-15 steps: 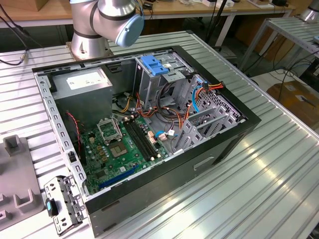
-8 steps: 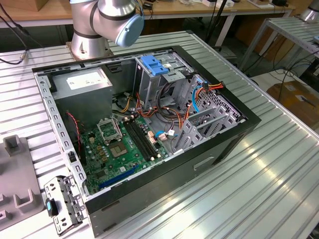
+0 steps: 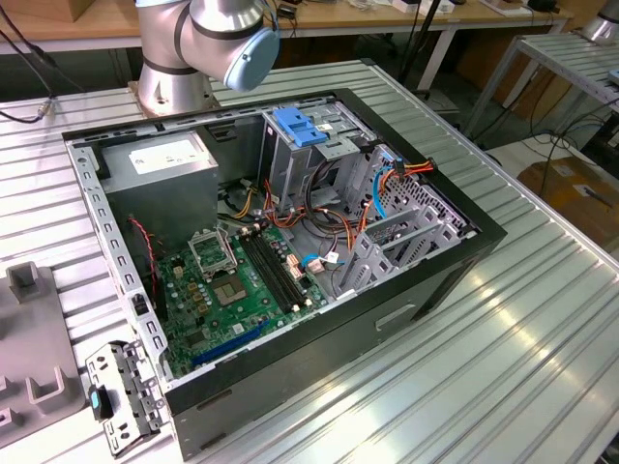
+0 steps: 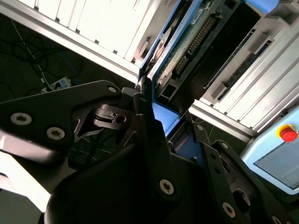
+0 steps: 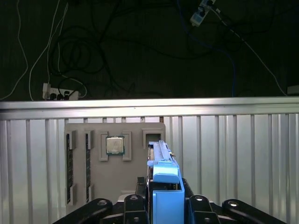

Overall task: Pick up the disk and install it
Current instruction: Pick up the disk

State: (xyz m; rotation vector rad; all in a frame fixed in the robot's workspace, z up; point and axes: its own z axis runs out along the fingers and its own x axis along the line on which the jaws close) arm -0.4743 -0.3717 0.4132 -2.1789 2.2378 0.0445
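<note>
The disk (image 5: 164, 175) is a flat drive in a bright blue carrier frame, standing on edge between my fingers. My gripper (image 5: 166, 205) is shut on it, well above the table. In the second wrist view the disk (image 4: 187, 44) shows its green circuit side and blue edge, clamped in my gripper (image 4: 166, 123) between dark linkages. The open computer case (image 3: 464, 246) lies on the table in the exterior view, with a grey drive cage (image 3: 290, 159) near its back.
Below the held disk lies a grey parts tray (image 5: 114, 177) with a processor (image 5: 115, 145) and memory sticks. The arm's base (image 3: 169, 77) stands behind the case. Cables (image 3: 319, 217) run beside the motherboard (image 3: 232, 290). A bracket (image 3: 121, 391) lies by the case.
</note>
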